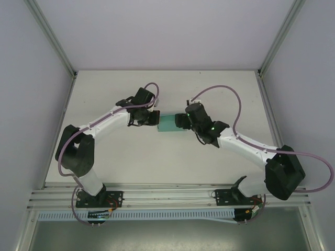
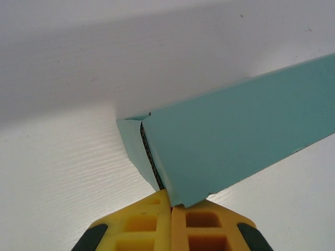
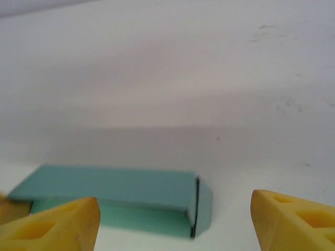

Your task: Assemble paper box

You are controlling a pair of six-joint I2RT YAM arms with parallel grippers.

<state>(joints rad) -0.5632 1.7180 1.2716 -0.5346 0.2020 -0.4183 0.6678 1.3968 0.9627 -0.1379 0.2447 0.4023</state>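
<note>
Left gripper (image 2: 171, 205) is clamped on an end corner of the paper box (image 2: 230, 141), at the middle of the tabletop (image 1: 157, 167). Right gripper (image 3: 175, 222) stands spread at the other end. Thin, light card, probably easy to crush, so hold it gently along the folded edges.

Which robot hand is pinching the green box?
The left gripper: it is shut on a corner of the paper box. The right gripper is wide open.

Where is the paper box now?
Mid-table in the top view, the paper box is between the left end effector, pinching one end, and the open right end effector.
</note>
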